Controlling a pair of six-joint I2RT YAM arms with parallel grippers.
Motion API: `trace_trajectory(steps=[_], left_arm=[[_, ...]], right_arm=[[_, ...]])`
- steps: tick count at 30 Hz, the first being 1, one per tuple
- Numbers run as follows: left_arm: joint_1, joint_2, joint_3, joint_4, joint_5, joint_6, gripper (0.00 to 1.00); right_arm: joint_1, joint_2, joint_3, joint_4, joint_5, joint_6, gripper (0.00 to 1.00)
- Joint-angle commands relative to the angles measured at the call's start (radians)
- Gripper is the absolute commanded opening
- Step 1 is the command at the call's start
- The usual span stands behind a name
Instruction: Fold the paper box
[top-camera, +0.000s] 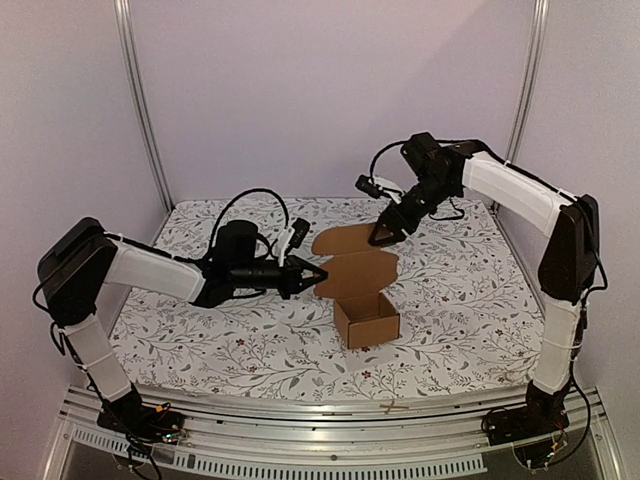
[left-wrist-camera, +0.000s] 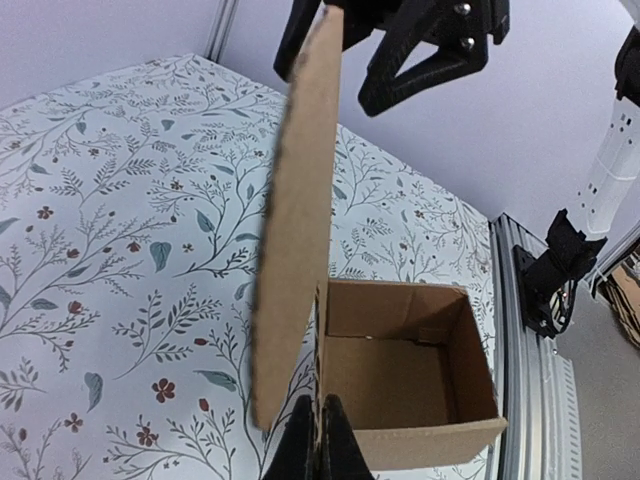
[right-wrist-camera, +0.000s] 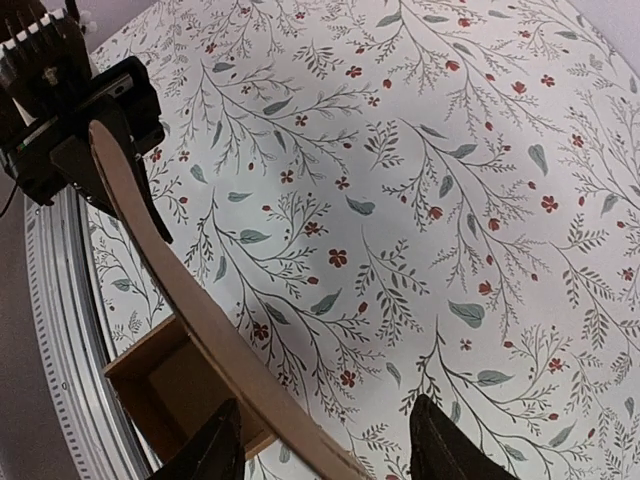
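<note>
The paper box (top-camera: 367, 322) is a small brown cardboard carton standing open on the floral cloth, its long lid flap (top-camera: 355, 268) raised toward the back. My left gripper (top-camera: 322, 273) is shut on the raised lid's left edge, fingers pinched together. The lid's end flap shows just left of that edge. My right gripper (top-camera: 383, 236) hovers open at the lid's far end. In the right wrist view the lid's edge (right-wrist-camera: 170, 270) runs between its spread fingers (right-wrist-camera: 325, 450), close to the left finger (right-wrist-camera: 215, 450), with the carton's inside (right-wrist-camera: 170, 390) beyond.
The floral cloth (top-camera: 200, 330) covers the table. A metal rail (top-camera: 330, 420) runs along the near edge by both arm bases. Pale walls with upright aluminium posts (top-camera: 145, 110) close the back and sides.
</note>
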Motion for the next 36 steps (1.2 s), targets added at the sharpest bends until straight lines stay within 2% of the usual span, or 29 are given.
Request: trace_trajectory(steps=[1, 5, 11, 14, 21, 23, 27, 29, 31, 33, 36], left_arm=[[-0.001, -0.027, 0.019, -0.037, 0.049, -0.024, 0.0], [-0.001, -0.029, 0.014, -0.019, 0.07, -0.053, 0.0], [-0.001, -0.02, 0.004, 0.058, 0.108, -0.127, 0.0], [-0.001, -0.012, -0.009, 0.138, 0.131, -0.19, 0.0], [0.001, 0.019, -0.027, 0.284, 0.14, -0.302, 0.0], [0.002, 0.035, -0.024, 0.305, 0.137, -0.326, 0.0], [0.001, 0.057, -0.016, 0.31, 0.12, -0.346, 0.0], [0.001, 0.064, -0.012, 0.308, 0.107, -0.355, 0.0], [-0.001, 0.066, -0.008, 0.296, 0.089, -0.363, 0.0], [-0.006, 0.066, -0.006, 0.286, 0.059, -0.376, 0.0], [-0.027, 0.067, 0.005, 0.24, -0.033, -0.403, 0.0]], right_arm=[[-0.132, -0.169, -0.194, 0.112, -0.103, 0.072, 0.56], [-0.179, -0.227, -0.348, 0.221, -0.093, 0.089, 0.61], [-0.19, -0.152, -0.402, 0.268, -0.227, 0.097, 0.63], [-0.19, -0.118, -0.411, 0.297, -0.305, 0.111, 0.68], [-0.19, -0.11, -0.479, 0.358, -0.426, 0.132, 0.64], [-0.189, -0.114, -0.49, 0.36, -0.443, 0.132, 0.57], [-0.189, -0.143, -0.524, 0.396, -0.434, 0.141, 0.31], [-0.186, -0.168, -0.545, 0.445, -0.373, 0.178, 0.16], [-0.177, -0.188, -0.56, 0.481, -0.281, 0.231, 0.06], [-0.159, -0.205, -0.565, 0.494, -0.195, 0.257, 0.01], [-0.116, -0.226, -0.571, 0.507, -0.092, 0.277, 0.0]])
